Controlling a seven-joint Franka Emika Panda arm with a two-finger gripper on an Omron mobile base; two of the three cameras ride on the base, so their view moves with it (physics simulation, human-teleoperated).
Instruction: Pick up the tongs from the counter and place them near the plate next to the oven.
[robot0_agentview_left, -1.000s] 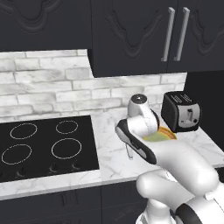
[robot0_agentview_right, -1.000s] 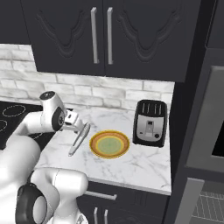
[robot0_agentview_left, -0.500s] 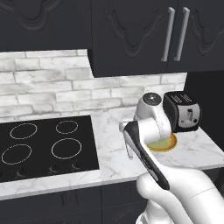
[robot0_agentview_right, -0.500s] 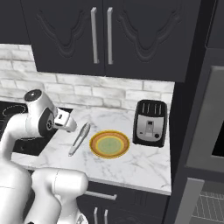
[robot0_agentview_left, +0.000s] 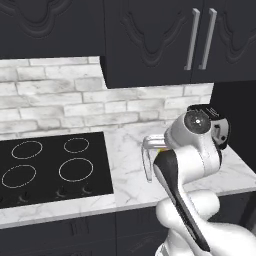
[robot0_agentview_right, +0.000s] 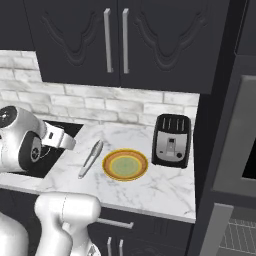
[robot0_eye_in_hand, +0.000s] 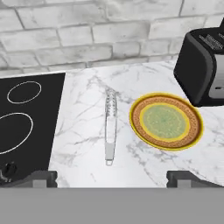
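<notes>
The silver tongs lie flat on the white marble counter, between the cooktop and the yellow-orange plate. From the right base view, the tongs rest just left of the plate, a small gap apart. My gripper hangs above the counter's near side, back from the tongs, open wide with nothing between its fingertips. The left base view has the tongs partly hidden behind my arm, right of the cooktop.
A black two-slot toaster stands right of the plate, against the brick backsplash. Dark wall cabinets hang overhead. A tall dark unit closes off the counter's right end.
My hand has drawn back from the tongs, leftward in the right base view, with its jaws still open. The tongs and plate have not moved.
</notes>
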